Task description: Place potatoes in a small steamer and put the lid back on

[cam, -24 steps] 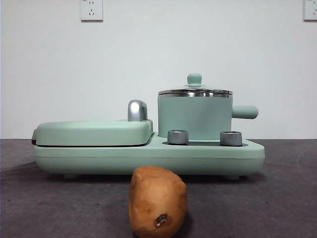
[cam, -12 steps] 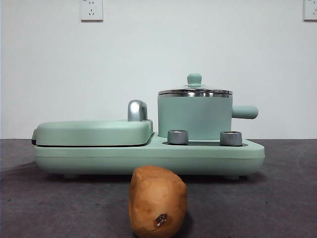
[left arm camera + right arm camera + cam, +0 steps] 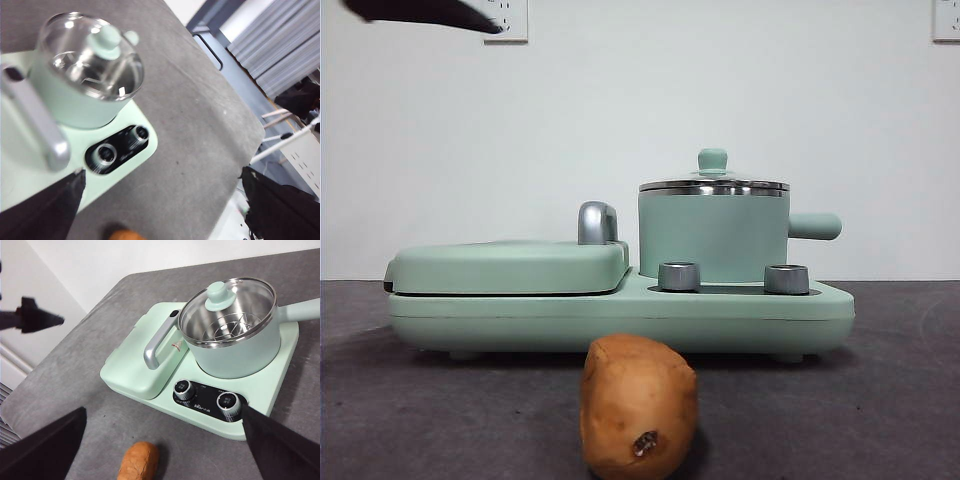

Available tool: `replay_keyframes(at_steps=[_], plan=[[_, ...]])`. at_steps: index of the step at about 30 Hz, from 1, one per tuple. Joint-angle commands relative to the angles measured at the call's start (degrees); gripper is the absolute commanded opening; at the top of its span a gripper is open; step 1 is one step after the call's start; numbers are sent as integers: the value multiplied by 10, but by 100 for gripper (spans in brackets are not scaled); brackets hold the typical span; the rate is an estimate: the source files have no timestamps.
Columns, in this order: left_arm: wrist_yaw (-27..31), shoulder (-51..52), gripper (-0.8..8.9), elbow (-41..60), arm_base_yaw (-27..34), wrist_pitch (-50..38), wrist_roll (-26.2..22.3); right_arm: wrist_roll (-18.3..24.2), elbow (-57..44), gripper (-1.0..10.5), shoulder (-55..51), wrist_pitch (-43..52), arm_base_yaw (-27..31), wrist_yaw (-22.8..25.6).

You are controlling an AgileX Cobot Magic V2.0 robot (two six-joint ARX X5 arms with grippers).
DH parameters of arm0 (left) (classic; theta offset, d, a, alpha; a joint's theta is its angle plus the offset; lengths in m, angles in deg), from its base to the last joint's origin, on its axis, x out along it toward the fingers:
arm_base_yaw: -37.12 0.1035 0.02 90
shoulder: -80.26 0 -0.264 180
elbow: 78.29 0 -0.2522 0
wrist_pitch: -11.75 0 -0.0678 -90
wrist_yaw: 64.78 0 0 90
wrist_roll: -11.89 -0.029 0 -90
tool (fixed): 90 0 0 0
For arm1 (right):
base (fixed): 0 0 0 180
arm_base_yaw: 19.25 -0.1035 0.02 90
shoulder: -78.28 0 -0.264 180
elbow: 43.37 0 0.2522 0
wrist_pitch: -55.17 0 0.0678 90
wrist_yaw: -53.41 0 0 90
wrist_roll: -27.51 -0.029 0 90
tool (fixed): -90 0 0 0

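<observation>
One dark arm tip (image 3: 425, 14) newly top-left; both tools' jaws apart; potato (image 3: 639, 406) unmoved.

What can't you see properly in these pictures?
- Potato: left wrist view's edge cuts off nearly all of it.
- Steamer: in the front view its wall hides the inside.
- Dial markings: too small to read, right wrist view.

Clear glass lid (image 3: 227, 310), steel rim

The potato (image 3: 122, 234) is cut off by the left wrist picture's edge, blurred.
</observation>
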Motion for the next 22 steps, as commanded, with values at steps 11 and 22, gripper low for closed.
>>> replay_keyframes(at_steps=[11,22], plan=[[159,-275,504,-311,-100,101,-68,-13,11,496,2,3,0,-2],[304,-488,502,-553,-167,131,-89,-13,11,496,2,3,0,-2]])
